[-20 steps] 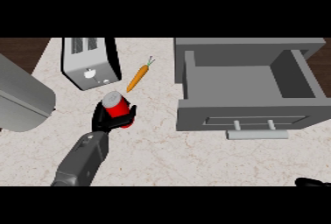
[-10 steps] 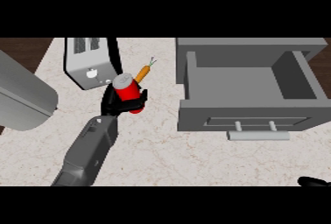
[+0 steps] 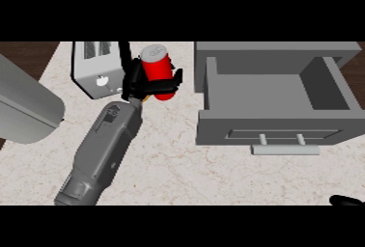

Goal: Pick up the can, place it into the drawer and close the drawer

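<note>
The fingers (image 3: 172,82) of the left hand (image 3: 145,87) are curled round the red can (image 3: 158,66), which stands tilted in the grip with its grey top leaning away from the robot. It looks lifted clear of the desk (image 3: 178,161), between the toaster (image 3: 96,75) and the drawer (image 3: 271,126). So the pick-up appears done. What is left is carrying the can to the right, setting it inside the drawer, and pushing the drawer shut. The drawer stands pulled out and open at the top. Its left wall is just beside the can, so by my reading the can must pass over that rim before it goes down. The toaster sits close on the other side of the hand, leaving little room to swing leftward, while the way rightward over the drawer looks free. The grey forearm (image 3: 103,149) runs down across bare desk toward the lower edge. The drawer's handle (image 3: 285,150) faces the robot with open desk in front of it for the closing push. A large grey appliance (image 3: 25,106) fills the left edge. Only a dark bit of the right hand (image 3: 348,201) shows at the lower right corner, and I cannot tell how it is set.
</note>
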`<action>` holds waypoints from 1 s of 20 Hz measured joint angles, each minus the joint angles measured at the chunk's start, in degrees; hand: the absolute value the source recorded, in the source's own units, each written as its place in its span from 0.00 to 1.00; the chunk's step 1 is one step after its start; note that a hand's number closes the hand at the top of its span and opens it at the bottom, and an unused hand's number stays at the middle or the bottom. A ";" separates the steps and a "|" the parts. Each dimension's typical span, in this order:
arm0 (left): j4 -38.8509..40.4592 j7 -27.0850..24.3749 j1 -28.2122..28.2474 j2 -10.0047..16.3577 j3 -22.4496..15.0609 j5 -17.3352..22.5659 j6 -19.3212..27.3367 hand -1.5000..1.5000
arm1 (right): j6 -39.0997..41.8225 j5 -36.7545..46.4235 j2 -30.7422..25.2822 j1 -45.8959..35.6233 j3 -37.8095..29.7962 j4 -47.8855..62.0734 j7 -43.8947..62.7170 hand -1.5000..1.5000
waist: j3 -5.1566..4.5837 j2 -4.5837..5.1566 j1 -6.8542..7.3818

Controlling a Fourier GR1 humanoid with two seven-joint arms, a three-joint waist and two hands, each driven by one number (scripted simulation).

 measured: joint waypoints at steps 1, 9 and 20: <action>-1.38 1.74 -0.68 -0.06 -1.33 0.93 1.09 1.00 | 0.18 -0.34 -0.25 -0.23 -0.17 0.12 0.09 0.00 | -0.01 0.03 -0.11; -9.65 15.94 -9.64 -0.25 -5.79 1.09 8.75 1.00 | 0.50 -0.93 -0.59 -0.49 -0.69 0.14 0.19 0.00 | 0.00 0.19 -0.46; -1.52 23.24 -26.31 -0.13 -8.36 2.77 14.69 1.00 | -0.68 -0.55 -1.35 -3.62 -0.48 0.41 2.23 0.00 | 0.00 0.51 -1.33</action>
